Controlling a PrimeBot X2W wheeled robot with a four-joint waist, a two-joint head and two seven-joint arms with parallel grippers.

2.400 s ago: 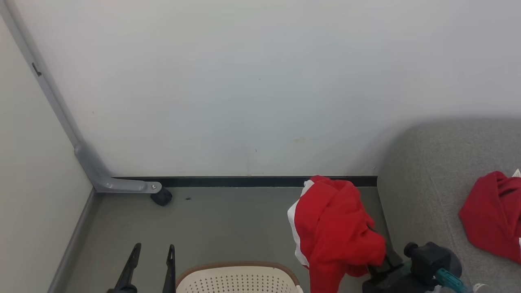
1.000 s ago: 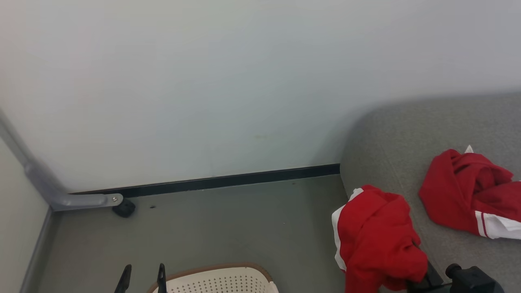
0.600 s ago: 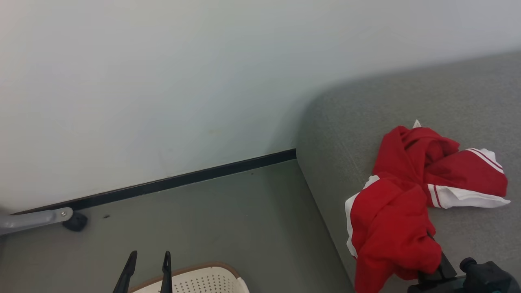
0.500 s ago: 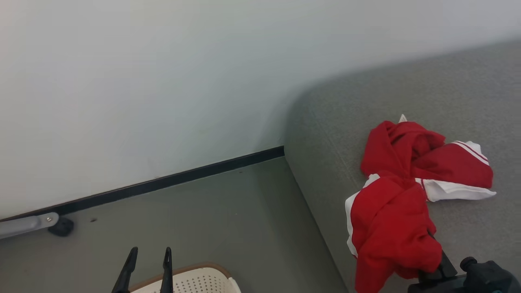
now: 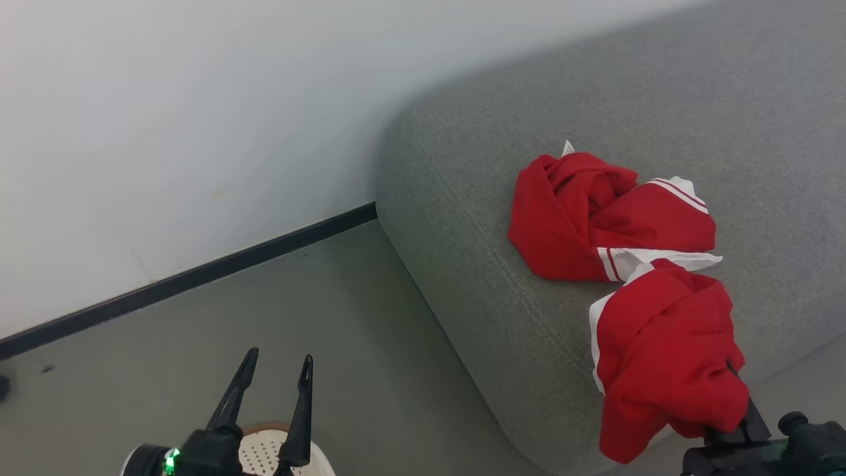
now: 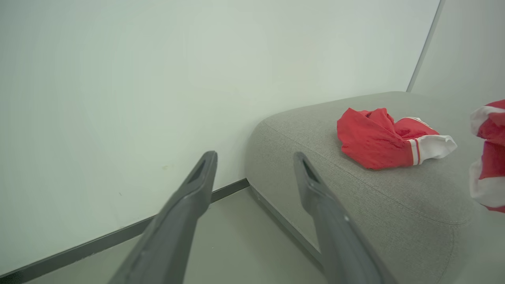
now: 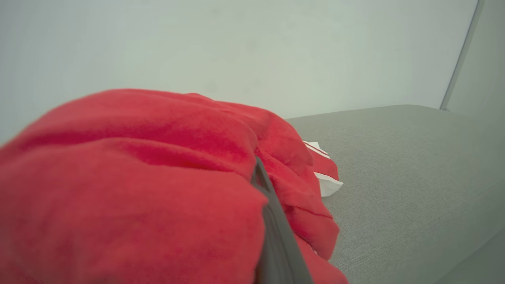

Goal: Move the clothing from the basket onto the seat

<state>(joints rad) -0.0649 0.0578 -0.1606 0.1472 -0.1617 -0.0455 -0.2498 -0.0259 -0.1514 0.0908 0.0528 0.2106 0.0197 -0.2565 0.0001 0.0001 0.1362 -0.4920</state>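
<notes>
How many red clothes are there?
2. One garment lies crumpled on the grey seat. The other garment hangs from the fingers of the right gripper, near the seat's edge. More may hide in the basket, mostly out of view.

**Surroundings: wall, skirting, floor**

Head view: plain off-white wall [image 5: 165, 132], matte, with a faint yellowish smudge [image 5: 221, 194] low down. A black skirting strip [image 5: 198, 274] runs along its foot, slanting up to the right. Below it lies a grey-green floor [image 5: 264, 317], smooth, with a small dark speck [image 5: 47, 369] near the skirting. Left wrist view: a thin grey corner strip [image 6: 424, 45] joins the wall to a second pale panel [image 6: 469, 51].
</notes>
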